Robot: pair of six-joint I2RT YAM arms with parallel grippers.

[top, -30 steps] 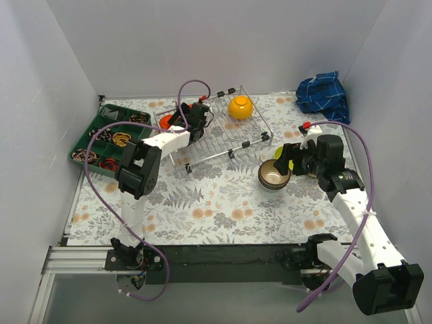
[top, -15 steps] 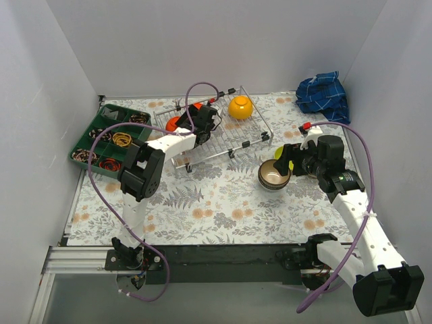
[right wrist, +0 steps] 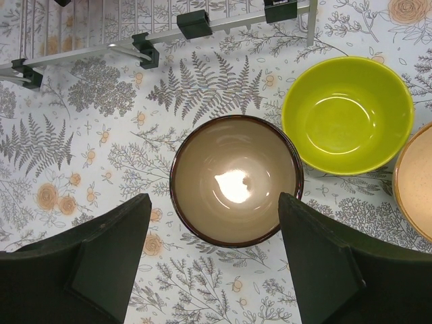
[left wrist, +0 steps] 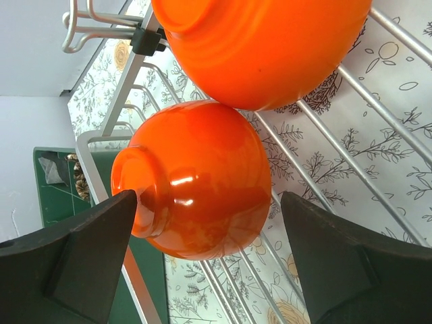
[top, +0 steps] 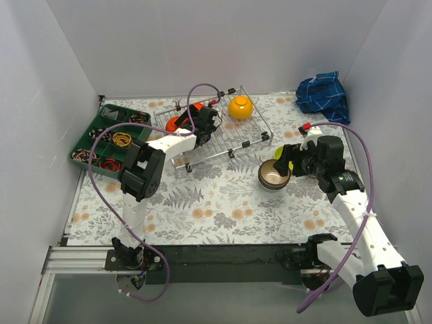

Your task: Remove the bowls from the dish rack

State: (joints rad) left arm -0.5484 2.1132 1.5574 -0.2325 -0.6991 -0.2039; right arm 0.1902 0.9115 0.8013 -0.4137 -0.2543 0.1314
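Note:
The silver wire dish rack [top: 226,135] stands at the back middle of the table. It holds a yellow-orange bowl [top: 240,106] at its far right and two orange bowls at its left end [top: 173,123]. In the left wrist view the two orange bowls lie on their sides on the rack wires [left wrist: 378,115], one nearer [left wrist: 202,179] and one above it [left wrist: 263,47]. My left gripper [top: 202,120] [left wrist: 209,202] is open, its fingers either side of the nearer orange bowl. My right gripper [top: 280,162] [right wrist: 214,202] is open and empty above a brown bowl [top: 273,177] [right wrist: 235,179] standing upright on the table.
A lime-green bowl [right wrist: 347,111] and a peach bowl [right wrist: 418,182] stand right of the brown bowl. The rack's front edge [right wrist: 223,23] lies just beyond them. A green compartment tray [top: 108,138] stands at the left. A blue cloth [top: 322,94] lies in the back right corner.
My left gripper has moved slightly right over the rack's left end, closing in on the orange bowls. The right arm and the brown bowl have not moved.

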